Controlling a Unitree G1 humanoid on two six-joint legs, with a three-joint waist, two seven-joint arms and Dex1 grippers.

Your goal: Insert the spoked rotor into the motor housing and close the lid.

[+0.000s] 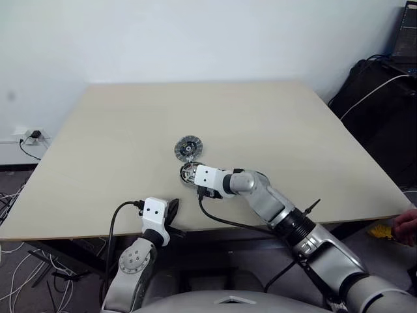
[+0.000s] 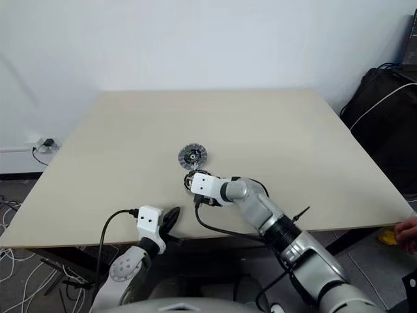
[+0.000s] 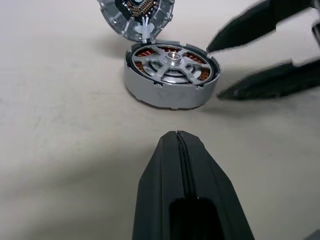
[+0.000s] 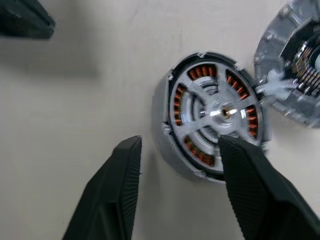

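Rotor step looks done: spoked rotor sits inside motor housing, spokes + hub level w/ rim, copper windings showing between spokes. Lid still off, lying ribbed face up on the table, touching housing on its far side, roughly mid-table, nearer the front edge than the back. Left to do: pick lid, flip, seat it. Right gripper jaws apart, holding nothing, one finger over the housing rim, other beside it on bare table. Left gripper closed, empty, parked near front edge, pointing at housing. Head views: whole layout, arms, a person's hand off the table's right front corner; rotor partly hidden by right wrist. Wrist views give the seating detail: rotor in cup, lid's white blob by its edge.
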